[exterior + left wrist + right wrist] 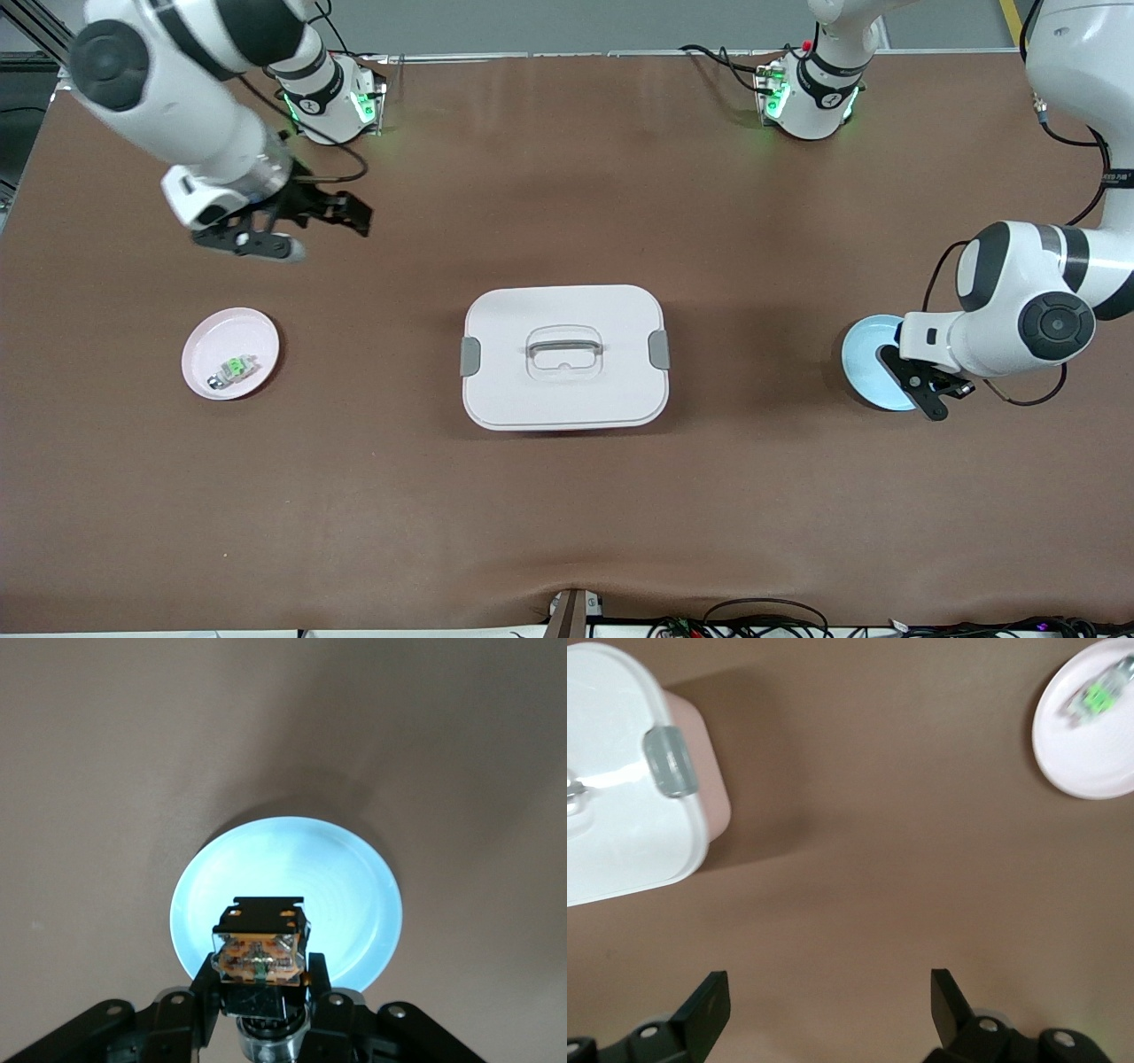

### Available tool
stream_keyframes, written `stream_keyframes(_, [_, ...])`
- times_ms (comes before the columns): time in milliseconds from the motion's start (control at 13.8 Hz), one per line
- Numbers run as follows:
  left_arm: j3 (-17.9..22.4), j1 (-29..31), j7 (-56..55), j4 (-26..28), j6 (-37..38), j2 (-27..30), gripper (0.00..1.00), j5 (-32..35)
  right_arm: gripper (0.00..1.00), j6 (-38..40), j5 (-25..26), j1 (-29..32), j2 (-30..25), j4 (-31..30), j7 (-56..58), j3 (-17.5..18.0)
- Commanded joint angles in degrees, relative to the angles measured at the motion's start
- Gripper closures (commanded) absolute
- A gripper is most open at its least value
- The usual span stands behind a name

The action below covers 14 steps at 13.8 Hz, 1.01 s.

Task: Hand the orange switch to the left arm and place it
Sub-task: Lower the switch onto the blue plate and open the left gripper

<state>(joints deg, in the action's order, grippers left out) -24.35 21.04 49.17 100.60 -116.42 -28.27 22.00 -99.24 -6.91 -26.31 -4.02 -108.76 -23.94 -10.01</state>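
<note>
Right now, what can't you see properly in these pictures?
- Front view: the orange switch is hidden; the left arm's wrist covers the left gripper over the blue plate. The left wrist view shows the switch held.
- Front view: the green-part component on the pink plate is too small for detail.
- Right wrist view: the box and pink plate are cut off by the edges; the open right gripper holds nothing.

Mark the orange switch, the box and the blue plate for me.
orange switch point(260, 950): left wrist view, its clear orange face, held in the left claw.
box point(564, 356): front view, lid top by the handle.
blue plate point(354, 877): left wrist view, bare inner surface.
</note>
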Motion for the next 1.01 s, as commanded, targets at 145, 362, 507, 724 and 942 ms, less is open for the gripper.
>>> stream_keyframes(145, [-0.8, 0.2, 7.5, 0.8, -2.7, -2.5, 1.00, 5.9, 0.00, 0.1, 3.0, 10.7, -1.0, 0.6, 13.6, 1.0])
stream_keyframes(362, [-0.8, 0.3, 11.9, 4.7, -5.9, -2.6, 1.00, 9.5, 0.00, 0.2, 4.1, 14.4, 1.3, 4.0, 18.6, 1.0])
stream_keyframes(507, [-0.8, 1.4, 14.6, 6.3, -8.7, -3.1, 1.00, 10.8, 0.00, 0.4, 4.5, 17.1, 3.5, 7.3, 21.1, 1.0])
stream_keyframes(724, [-0.8, 4.3, 23.0, 7.2, -13.4, -5.7, 1.00, 11.7, 0.00, 3.1, 4.5, 19.5, 7.5, 15.1, 21.7, 1.0])
stream_keyframes(942, [-0.8, 5.4, 30.2, 7.8, -14.1, -6.9, 1.00, 11.6, 0.00, 3.2, 4.4, 20.3, 8.3, 18.5, 21.7, 1.0])
